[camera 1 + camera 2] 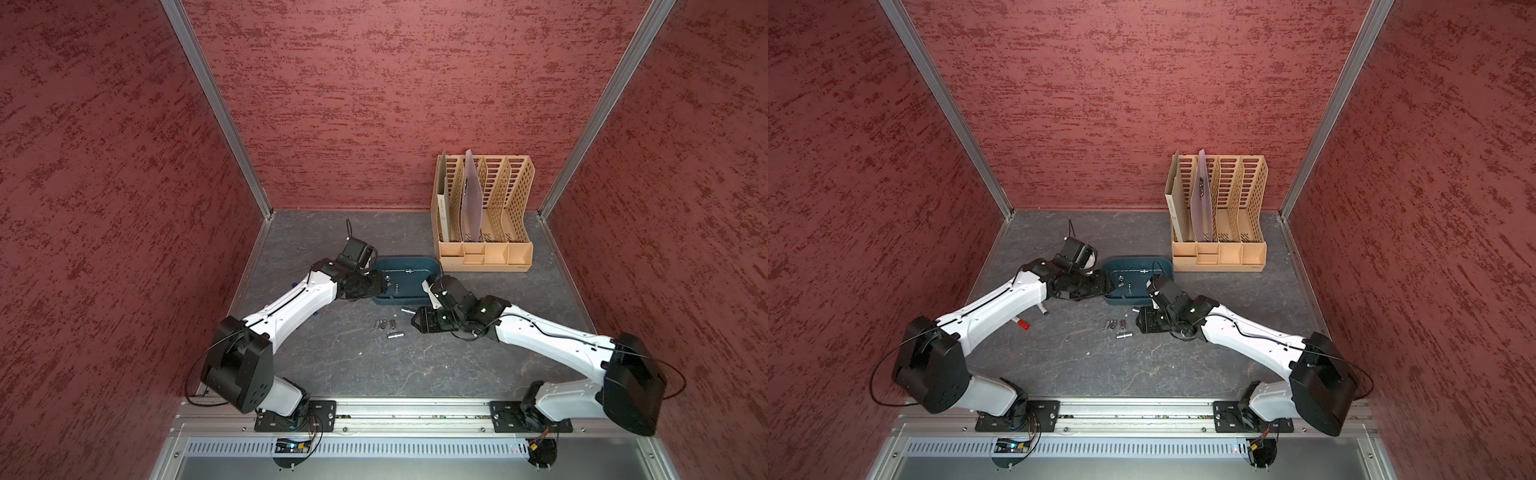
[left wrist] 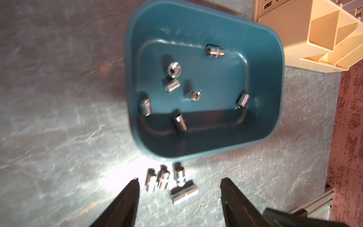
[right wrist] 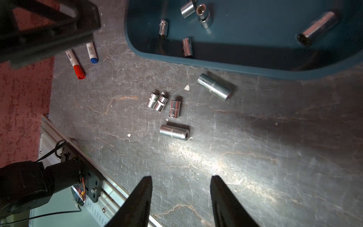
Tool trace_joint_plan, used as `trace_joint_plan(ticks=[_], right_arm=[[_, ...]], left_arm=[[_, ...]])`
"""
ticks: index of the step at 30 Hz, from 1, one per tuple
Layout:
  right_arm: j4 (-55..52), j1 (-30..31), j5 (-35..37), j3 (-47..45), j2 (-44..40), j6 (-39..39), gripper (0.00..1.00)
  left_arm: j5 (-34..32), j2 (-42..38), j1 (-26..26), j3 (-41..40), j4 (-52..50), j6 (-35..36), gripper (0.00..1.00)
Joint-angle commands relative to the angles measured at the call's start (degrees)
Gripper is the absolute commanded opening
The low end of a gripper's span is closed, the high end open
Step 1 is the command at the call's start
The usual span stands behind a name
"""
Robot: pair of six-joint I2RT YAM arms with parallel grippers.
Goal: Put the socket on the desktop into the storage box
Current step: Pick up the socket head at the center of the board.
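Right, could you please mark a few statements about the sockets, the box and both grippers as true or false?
1. Several sockets lie inside the storage box. True.
2. A red-capped marker and a blue-capped marker lie on the desktop. True.
3. No socket remains on the desktop. False: five loose sockets still lie there, beside the box.
4. The left gripper is open. True.
5. The right gripper is shut on a socket. False: its jaws stand open and empty.

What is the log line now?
left fingers open, empty | right fingers open, empty | sockets on desktop | others in storage box
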Motion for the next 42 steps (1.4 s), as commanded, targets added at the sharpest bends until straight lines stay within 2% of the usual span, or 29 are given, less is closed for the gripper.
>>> trace_joint_plan(ticks=[1, 7, 14, 15, 16, 28, 33, 42], right_arm=[[-3.03, 1.51, 2.34, 3.09, 2.31, -1.20, 0.53], [-4.88, 3.69, 3.83, 6.75, 7.71, -0.45, 0.58], [-9.37, 6.65, 6.24, 12.75, 14.37, 0.61, 0.67], [-10.04, 7.07, 6.45, 13.57, 15.18, 1.12, 0.94], [-10.66, 7.20, 6.82, 14.15, 15.92, 1.63, 0.98], [-16.42, 8.84, 10.36, 19.68, 23.22, 5.04, 0.98], [-17.29, 8.99, 10.43, 21.49, 25.63, 6.15, 0.87], [-17.93, 10.33, 10.02, 25.95, 30.60, 5.42, 0.88]], left_arm=[[1.33, -4.96, 1.02, -4.97, 1.07, -1.64, 0.69], [1.41, -14.99, 2.43, -14.68, 0.35, -4.36, 0.69], [2.10, -22.35, 4.02, -19.84, -1.53, -5.84, 0.71], [2.26, -23.01, 4.27, -20.30, -1.65, -5.89, 0.71], [2.44, -23.59, 4.50, -20.61, -1.76, -5.99, 0.71], [3.46, -26.20, 5.64, -22.24, -1.94, -6.25, 0.71], [3.62, -26.51, 5.90, -22.86, -1.93, -6.37, 0.71], [3.90, -26.96, 6.30, -23.69, -2.13, -6.56, 0.71]])
